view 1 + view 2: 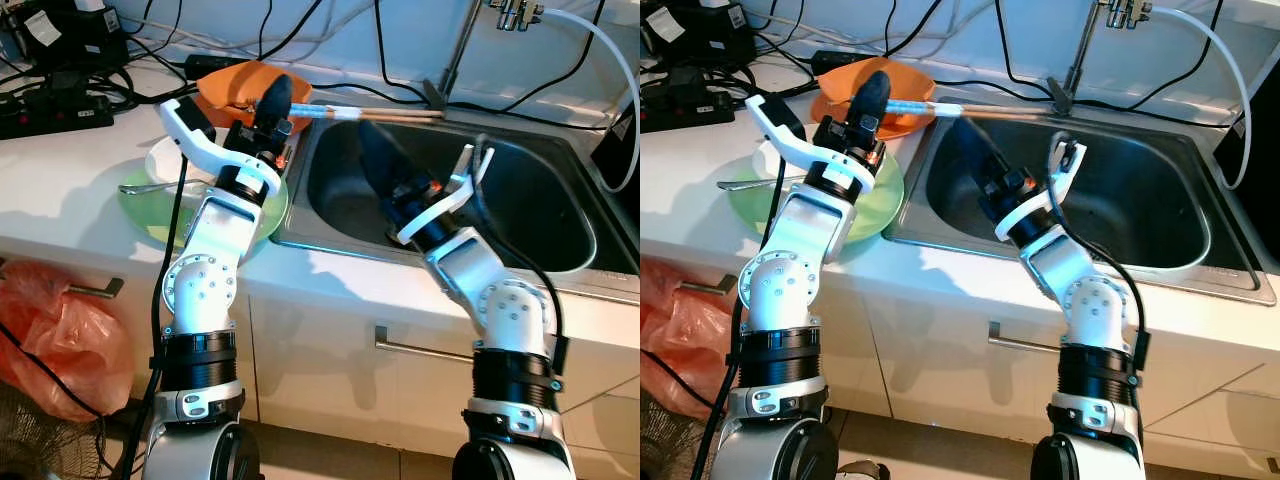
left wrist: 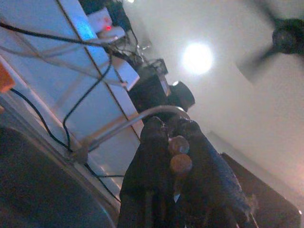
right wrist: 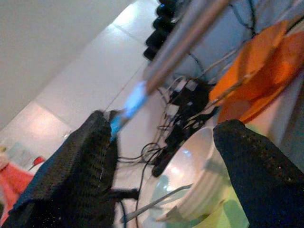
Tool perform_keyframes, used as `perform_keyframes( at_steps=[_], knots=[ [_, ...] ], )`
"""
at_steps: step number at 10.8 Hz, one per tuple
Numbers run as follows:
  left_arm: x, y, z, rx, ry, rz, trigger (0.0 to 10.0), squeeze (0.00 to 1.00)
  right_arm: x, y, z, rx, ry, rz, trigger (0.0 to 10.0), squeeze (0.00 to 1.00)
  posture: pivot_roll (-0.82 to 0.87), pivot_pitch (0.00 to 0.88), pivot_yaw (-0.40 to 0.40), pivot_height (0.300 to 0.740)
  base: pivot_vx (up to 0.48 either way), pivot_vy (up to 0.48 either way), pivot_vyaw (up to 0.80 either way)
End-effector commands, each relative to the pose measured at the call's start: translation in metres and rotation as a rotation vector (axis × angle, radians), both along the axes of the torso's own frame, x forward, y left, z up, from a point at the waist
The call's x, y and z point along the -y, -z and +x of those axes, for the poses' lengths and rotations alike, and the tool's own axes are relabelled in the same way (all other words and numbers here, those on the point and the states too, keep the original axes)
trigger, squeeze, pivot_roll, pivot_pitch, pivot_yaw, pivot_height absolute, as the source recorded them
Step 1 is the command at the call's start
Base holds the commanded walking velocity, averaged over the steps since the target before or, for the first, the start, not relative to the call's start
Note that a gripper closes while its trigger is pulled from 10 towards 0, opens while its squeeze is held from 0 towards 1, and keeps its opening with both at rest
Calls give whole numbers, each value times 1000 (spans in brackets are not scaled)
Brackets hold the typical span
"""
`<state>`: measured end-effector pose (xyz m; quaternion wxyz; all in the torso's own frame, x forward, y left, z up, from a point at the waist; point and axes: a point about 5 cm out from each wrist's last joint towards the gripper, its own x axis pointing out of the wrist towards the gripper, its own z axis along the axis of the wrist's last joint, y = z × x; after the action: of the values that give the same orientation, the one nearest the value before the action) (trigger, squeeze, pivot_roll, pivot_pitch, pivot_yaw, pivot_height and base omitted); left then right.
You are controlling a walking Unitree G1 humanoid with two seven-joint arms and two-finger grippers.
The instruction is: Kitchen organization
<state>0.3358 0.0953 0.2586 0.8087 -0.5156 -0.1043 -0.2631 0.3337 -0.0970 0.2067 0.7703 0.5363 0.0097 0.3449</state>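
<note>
A: What is held, and why there?

B: A pair of chopsticks (image 1: 385,115) is clamped by the closed left pincer (image 1: 272,103) at the blue-wrapped end, upper centre of the head views. They are held level across the back rim of the sink (image 1: 560,262), probably so they can be carried clear of the dishes.

A: And the dishes?

B: An orange bowl (image 1: 228,84) is seen behind the pincer. A white bowl (image 1: 160,160) with a spoon (image 1: 145,187) is stacked on a green plate (image 1: 135,210) on the desk (image 1: 60,190), left of centre.

A: How are the arms posed?

B: Both are bent upward from the elbow. The right pincer (image 1: 375,160) is raised over the basin, fingers spread apart, nothing gripped.
</note>
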Motion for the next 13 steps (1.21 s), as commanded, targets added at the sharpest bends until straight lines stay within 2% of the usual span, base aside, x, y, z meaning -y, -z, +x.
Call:
perform_keyframes(
  at_steps=[1,3,6,7,13],
  knots=[
    [22,7,-7,-38,77,-56,0,0,4,-4,7,13,41,-6,10000,0,131,43,-56,740,0,0,0],
    [25,12,-9,-64,104,-45,0,0,7,-11,20,42,93,-2,10000,0,133,45,-54,740,0,0,0],
    [25,13,-8,-78,102,-36,0,0,6,-15,25,69,115,3,10000,0,133,46,-53,740,0,0,0],
    [25,11,-8,-75,107,-40,0,0,7,-9,29,37,145,-4,0,0,133,46,-53,740,0,0,0],
    [25,15,-4,-95,96,-24,0,0,14,-12,39,9,214,13,0,0,126,42,-43,740,0,0,0]
  ],
)
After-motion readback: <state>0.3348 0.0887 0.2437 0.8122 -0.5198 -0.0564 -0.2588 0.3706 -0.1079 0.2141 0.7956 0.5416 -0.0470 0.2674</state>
